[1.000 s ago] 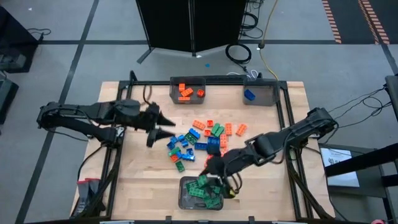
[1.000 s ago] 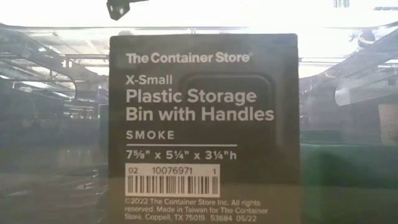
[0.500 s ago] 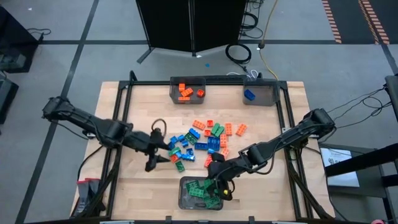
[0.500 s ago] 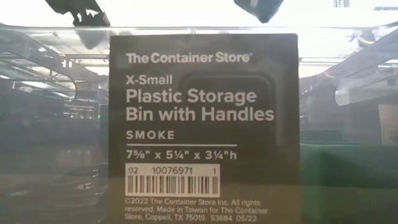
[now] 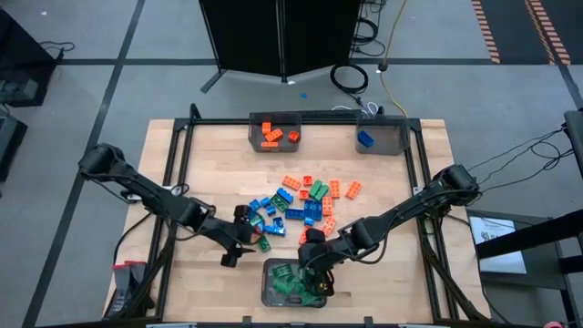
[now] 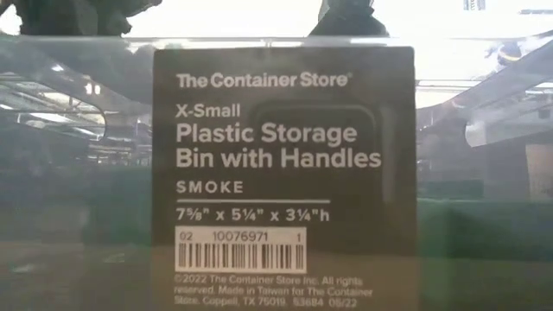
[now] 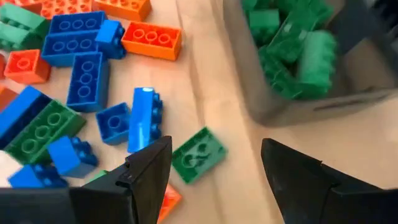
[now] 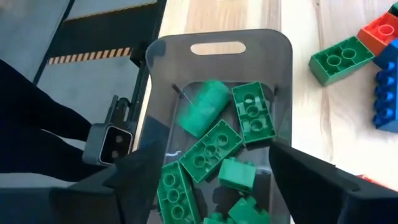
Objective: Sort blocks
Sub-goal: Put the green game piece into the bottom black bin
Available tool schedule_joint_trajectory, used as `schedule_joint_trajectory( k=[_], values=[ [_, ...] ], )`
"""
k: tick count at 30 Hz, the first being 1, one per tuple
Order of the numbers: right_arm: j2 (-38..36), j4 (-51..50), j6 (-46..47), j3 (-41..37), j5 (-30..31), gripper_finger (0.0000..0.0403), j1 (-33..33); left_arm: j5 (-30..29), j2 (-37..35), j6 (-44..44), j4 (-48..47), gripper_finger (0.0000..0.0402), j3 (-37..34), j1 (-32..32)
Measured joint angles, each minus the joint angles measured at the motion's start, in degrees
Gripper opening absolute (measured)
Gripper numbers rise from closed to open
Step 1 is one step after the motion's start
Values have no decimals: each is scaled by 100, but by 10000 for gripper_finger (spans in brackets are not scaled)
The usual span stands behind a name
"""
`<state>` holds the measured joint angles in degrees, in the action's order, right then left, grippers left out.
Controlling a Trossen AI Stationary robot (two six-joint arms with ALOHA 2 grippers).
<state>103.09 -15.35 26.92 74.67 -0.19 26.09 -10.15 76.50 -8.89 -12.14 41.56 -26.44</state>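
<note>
Setting: robotics lab or workshop. Evidence: grey tiled floor (image 5: 109,55) around a wooden bench (image 5: 383,182) with black metal frame; dark cabinet (image 5: 282,32) at 12 o'clock; coiled cables (image 5: 351,77) beside it; striped hazard tape (image 5: 487,32) at 1 o'clock.

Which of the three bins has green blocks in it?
The bin at the table's near edge, under the right gripper. The two far bins hold orange blocks and a blue block.
</note>
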Motion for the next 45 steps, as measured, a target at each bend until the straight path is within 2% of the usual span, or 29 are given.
schedule_joint_trajectory(
  k=[5,10,15,24,36,45],
  values=[
    [-15,30,1,0,7,289,-17,-518,373,968,38,251,0,4],
    [-23,22,4,0,-6,278,-17,-194,753,1978,332,251,0,21],
    [-24,24,4,0,-13,277,-17,161,1005,2178,369,251,0,20],
    [-24,7,4,0,-13,277,-17,208,1205,2489,604,251,0,323],
    [-31,-260,-81,2,-11,277,-17,1258,1217,2897,711,251,2,693],
    [-31,-369,-127,2,11,277,-17,1300,1383,3232,711,250,11,864]
  ],
)
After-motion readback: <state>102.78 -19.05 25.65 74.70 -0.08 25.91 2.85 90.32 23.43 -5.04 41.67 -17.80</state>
